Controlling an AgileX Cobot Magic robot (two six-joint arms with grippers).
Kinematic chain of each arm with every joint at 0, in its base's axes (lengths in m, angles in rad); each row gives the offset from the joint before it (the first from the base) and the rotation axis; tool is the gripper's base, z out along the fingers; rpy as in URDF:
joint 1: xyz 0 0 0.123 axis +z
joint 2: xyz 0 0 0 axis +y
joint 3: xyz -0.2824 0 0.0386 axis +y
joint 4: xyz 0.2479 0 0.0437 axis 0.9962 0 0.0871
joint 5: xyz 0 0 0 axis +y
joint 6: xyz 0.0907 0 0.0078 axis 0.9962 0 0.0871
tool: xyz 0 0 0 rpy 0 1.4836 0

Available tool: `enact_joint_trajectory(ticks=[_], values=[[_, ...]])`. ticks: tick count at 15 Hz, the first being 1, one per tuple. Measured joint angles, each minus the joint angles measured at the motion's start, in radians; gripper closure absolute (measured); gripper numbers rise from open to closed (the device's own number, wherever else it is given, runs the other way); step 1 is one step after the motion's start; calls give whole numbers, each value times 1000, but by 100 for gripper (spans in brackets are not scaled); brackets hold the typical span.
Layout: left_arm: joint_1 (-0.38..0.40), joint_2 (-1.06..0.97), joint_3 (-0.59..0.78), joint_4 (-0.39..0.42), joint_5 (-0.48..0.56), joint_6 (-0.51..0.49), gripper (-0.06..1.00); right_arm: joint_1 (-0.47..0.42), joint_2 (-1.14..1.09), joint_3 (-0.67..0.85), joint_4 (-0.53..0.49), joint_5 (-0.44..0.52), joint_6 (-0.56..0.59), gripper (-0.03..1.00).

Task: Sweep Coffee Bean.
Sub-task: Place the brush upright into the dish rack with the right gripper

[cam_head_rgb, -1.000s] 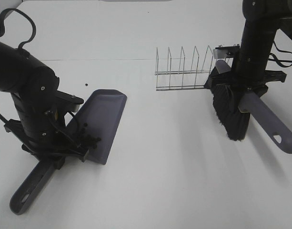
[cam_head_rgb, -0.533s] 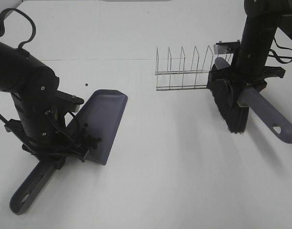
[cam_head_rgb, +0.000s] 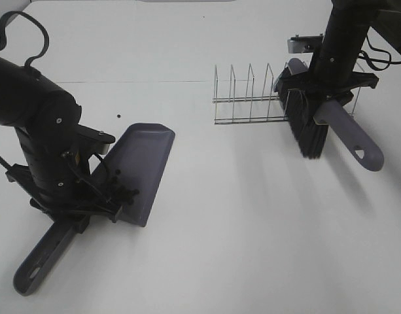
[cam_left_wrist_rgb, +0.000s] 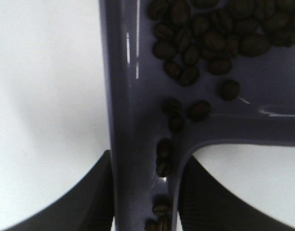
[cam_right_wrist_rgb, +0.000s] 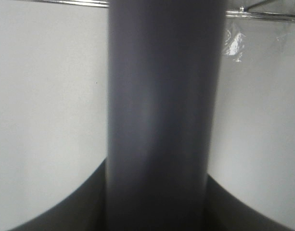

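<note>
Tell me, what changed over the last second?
The right gripper carried the brush back toward the wire rack, keeping hold of it. The left gripper, dustpan, the beans in it and the stray bean stayed put.

The dustpan (cam_head_rgb: 144, 167) is purple-grey moulded plastic, smooth and glossy, with bright streaks of reflected light along its handle in the left wrist view; the coffee beans (cam_left_wrist_rgb: 210, 38) lying in it are dark brown with a dull, faint sheen; the brush (cam_head_rgb: 309, 131) has dense black matt bristles and a smooth, satin purple-grey plastic handle; the wire rack (cam_head_rgb: 249, 100), toward the desk's far right corner, is thin bright metal; the desk (cam_head_rgb: 252, 248) is white, smooth and matt.
</note>
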Motion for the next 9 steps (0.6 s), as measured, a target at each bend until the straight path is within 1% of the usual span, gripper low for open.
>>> enact_joint_trajectory(ticks=[3, 9], values=[[0, 0, 0, -5, 2, 0, 63, 0, 21, -51, 1, 0, 18, 68], [0, 0, 0, -8, 6, 0, 63, -1, 65, -104, 48, 0, 37, 68]])
